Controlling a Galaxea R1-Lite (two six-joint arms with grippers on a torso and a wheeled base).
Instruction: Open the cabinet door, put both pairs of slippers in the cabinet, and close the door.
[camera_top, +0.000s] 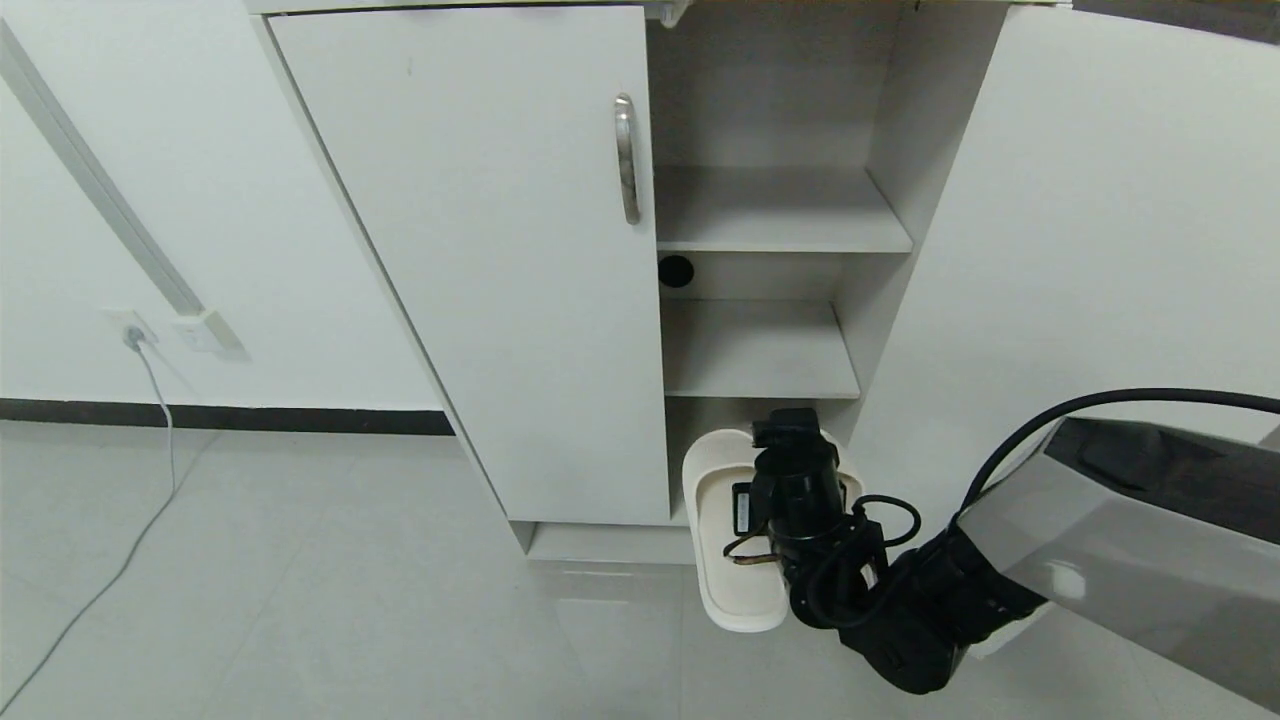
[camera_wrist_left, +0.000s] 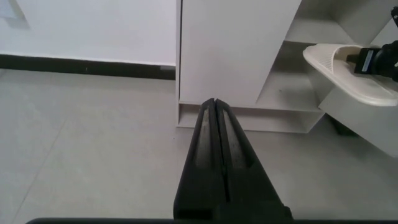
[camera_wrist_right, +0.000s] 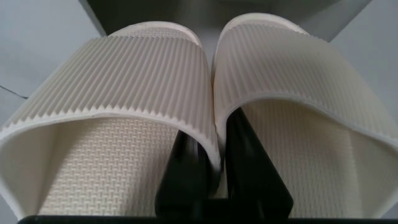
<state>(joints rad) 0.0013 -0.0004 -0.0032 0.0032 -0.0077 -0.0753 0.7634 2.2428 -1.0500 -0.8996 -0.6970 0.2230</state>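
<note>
Cream slippers (camera_wrist_right: 124, 74) have ribbed straps; the cabinet (camera_top: 470, 250) is white.

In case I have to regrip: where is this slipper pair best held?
The cream slippers lie side by side, straps touching. I'd pinch both inner strap walls together from the open heel end, one finger under each strap, as the right gripper does now.

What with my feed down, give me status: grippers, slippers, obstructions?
Left gripper shut, empty, low over floor. Right gripper shut on cream slippers, toes at bottom compartment of open cabinet. Nothing seen blocking.
</note>
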